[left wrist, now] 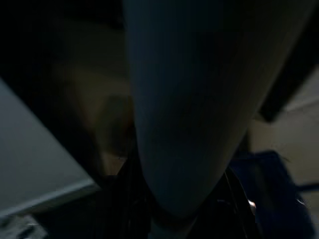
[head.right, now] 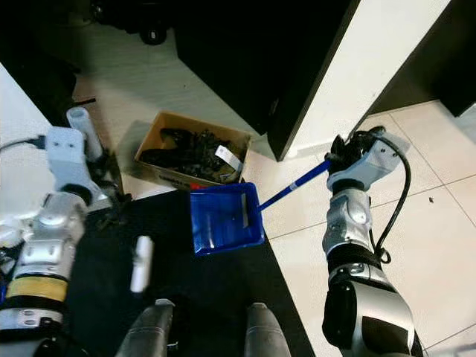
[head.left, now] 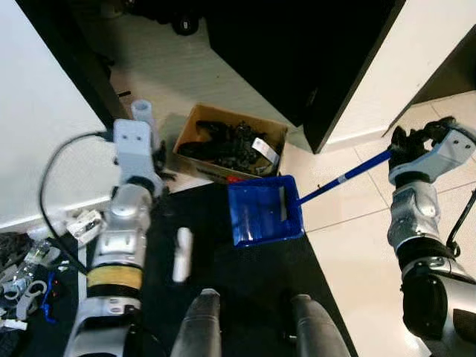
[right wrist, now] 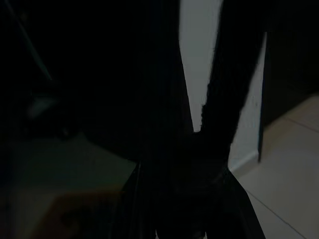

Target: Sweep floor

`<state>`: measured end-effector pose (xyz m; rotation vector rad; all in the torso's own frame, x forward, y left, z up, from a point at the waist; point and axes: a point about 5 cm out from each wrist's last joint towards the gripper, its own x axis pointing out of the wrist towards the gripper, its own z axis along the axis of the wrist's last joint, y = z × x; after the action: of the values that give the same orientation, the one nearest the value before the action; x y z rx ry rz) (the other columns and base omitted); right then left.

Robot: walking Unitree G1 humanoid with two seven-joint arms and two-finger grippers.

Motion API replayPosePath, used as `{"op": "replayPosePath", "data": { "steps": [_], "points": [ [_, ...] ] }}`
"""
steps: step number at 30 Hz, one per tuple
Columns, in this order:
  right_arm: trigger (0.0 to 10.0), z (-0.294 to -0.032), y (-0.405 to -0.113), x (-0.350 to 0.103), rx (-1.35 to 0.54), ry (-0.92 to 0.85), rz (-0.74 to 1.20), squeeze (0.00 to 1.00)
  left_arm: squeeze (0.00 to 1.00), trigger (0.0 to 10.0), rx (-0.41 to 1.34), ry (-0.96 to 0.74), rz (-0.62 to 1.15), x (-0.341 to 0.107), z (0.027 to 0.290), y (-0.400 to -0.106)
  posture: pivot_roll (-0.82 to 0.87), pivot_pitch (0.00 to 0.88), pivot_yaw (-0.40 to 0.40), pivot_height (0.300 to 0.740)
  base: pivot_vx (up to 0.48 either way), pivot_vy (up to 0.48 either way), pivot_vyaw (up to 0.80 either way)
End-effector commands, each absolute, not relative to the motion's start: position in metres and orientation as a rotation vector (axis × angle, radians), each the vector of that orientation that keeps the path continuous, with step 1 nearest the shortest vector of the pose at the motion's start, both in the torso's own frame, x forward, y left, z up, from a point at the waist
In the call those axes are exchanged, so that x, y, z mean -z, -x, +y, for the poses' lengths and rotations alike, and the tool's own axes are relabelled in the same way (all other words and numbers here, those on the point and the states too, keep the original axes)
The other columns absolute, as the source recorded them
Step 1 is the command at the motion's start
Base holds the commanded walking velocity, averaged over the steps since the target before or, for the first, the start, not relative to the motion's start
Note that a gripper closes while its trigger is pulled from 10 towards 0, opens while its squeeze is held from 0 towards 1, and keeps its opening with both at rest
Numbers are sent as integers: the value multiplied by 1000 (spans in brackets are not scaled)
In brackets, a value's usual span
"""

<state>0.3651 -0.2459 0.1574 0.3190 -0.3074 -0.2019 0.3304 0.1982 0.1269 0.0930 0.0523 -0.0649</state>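
Left eye view, nearest first: the broom's white head is over the black mat (head.left: 245, 275) just ahead of the robot's legs. Beyond it the blue dustpan (head.left: 264, 211) rests flat at the mat's far edge, its pan showing no debris I can make out. Its blue handle (head.left: 343, 178) runs out over the pale tiled floor (head.left: 357, 245) to the right gripper (head.left: 405, 146), whose jaws are pinching the handle's end. On the other side the left gripper (head.left: 156, 160) has its jaws around a pale upright pole (head.left: 142, 111), which looks like the broom's handle; the left wrist view has that pole between them. Farther on, a cardboard box (head.left: 227, 141) holds a dark heap of sweepings. Judging by this, some waste is already boxed, while the litter (head.left: 30, 275) beside the mat remains to clear.
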Motion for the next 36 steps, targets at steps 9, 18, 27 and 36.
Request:
{"op": "replayPosePath", "data": {
  "steps": [9,18,27,36],
  "points": [
    [10000,-263,-374,-218,220,-339,-504,0,0,10000,60,-110,106,-108,194,-325,-10,112,-11,740,0,0,0],
    [10000,-272,-375,-243,262,-313,-576,0,0,10000,56,-112,107,-104,191,-323,-7,114,-19,740,0,0,0],
    [10000,-269,-379,-251,258,-314,-579,0,0,10000,50,-111,106,-100,187,-322,-8,111,-21,740,120,0,0],
    [10000,-266,-380,-248,248,-299,-567,0,0,10000,43,-97,96,-100,183,-322,-8,114,-20,740,314,0,0]
  ]
}}
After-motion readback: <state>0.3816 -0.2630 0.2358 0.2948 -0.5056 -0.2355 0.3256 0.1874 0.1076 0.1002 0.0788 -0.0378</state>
